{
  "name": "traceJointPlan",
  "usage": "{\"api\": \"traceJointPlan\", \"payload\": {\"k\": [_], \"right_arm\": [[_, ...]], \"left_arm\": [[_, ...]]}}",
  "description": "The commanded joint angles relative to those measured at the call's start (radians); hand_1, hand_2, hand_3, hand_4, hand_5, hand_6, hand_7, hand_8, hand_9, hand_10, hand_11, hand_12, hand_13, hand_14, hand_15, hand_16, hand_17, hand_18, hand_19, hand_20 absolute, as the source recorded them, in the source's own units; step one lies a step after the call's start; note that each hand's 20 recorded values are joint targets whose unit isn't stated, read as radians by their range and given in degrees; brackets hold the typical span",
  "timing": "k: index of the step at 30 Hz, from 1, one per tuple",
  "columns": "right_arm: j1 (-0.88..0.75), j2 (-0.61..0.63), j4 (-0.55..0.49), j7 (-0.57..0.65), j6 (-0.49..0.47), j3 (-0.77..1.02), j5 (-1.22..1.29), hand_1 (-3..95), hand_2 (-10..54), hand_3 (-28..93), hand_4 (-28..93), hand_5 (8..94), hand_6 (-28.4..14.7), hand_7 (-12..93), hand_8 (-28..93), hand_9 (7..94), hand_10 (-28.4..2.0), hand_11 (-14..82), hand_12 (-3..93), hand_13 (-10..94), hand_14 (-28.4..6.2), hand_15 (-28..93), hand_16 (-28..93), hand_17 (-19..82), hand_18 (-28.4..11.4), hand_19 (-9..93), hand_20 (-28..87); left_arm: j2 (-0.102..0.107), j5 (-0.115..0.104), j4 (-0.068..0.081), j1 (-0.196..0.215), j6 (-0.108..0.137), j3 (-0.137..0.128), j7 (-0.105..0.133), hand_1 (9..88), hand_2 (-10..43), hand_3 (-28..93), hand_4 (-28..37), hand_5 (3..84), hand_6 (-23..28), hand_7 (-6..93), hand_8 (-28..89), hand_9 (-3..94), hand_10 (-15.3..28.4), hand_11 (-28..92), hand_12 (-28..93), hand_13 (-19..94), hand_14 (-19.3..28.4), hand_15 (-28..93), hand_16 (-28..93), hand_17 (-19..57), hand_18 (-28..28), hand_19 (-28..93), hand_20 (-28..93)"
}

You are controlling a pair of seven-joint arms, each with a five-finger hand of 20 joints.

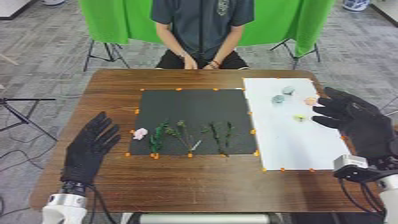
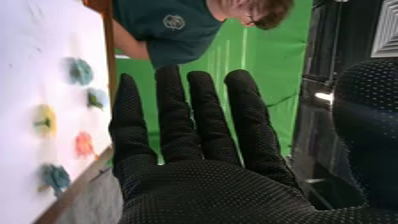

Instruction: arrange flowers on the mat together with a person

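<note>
In the head view my left hand (image 1: 89, 147) hovers open left of the black mat (image 1: 191, 107). My right hand (image 1: 360, 120) is open at the right edge of the white mat (image 1: 298, 145), and in the right wrist view the same hand (image 2: 209, 192) has straight fingers and holds nothing. Green stems (image 1: 157, 137) and a pink flower (image 1: 140, 133) lie on the black mat's near part. On the white mat are blue-green flowers (image 1: 278, 99), a peach flower (image 1: 311, 101) and a yellow one (image 1: 300, 118). Another blue-green flower (image 2: 55, 177) lies near the white mat's edge in the right wrist view.
Both mats lie side by side on the brown wooden table (image 1: 195, 185), with small orange pieces (image 1: 189, 155) along their edges. A green cloth (image 1: 275, 20) hangs behind the table, and dark stands are on the floor around it.
</note>
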Motion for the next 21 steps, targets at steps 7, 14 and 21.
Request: {"api": "traceJointPlan", "payload": {"k": [7,14,21], "right_arm": [[0.027,0.040,0.004,0.074,0.088,-0.080,-0.079,18.6,0.0,84,-22,40.0,-5.3,15,-9,38.8,-15.0,13.8,22.9,32,-13.2,22,28,7,-22.1,45,27],[0.058,0.059,0.011,0.082,0.115,-0.109,-0.093,21.2,-1.3,83,-22,39.5,-5.1,16,-10,38.4,-14.7,14.5,22.6,32,-12.7,24,26,8,-21.6,47,27],[0.058,0.054,0.004,0.067,0.111,-0.108,-0.102,21.4,-1.2,83,-22,39.5,-5.1,17,-10,38.6,-14.5,15.0,22.4,32,-12.7,25,25,8,-21.6,47,27]], "left_arm": [[-0.065,0.028,0.011,-0.009,-0.053,-0.006,-0.050,27.9,0.1,69,-23.8,28.3,2.8,22.7,-11,21.7,10.5,21,16,20,12.9,21,4,-9.7,20.5,42,11],[-0.061,0.042,0.012,-0.024,-0.045,0.001,-0.040,27.9,0.2,69,-23.8,28.6,3.0,22.5,-11,21.9,10.6,21,16,20,13.1,21,4,-9.6,20.6,42,11],[-0.067,0.040,-0.001,-0.014,-0.037,-0.015,-0.045,27.9,0.2,69,-23.7,29.1,3.0,22.5,-11,22.2,10.7,21,15,20,13.2,22,4,-9.7,20.6,42,11]]}}
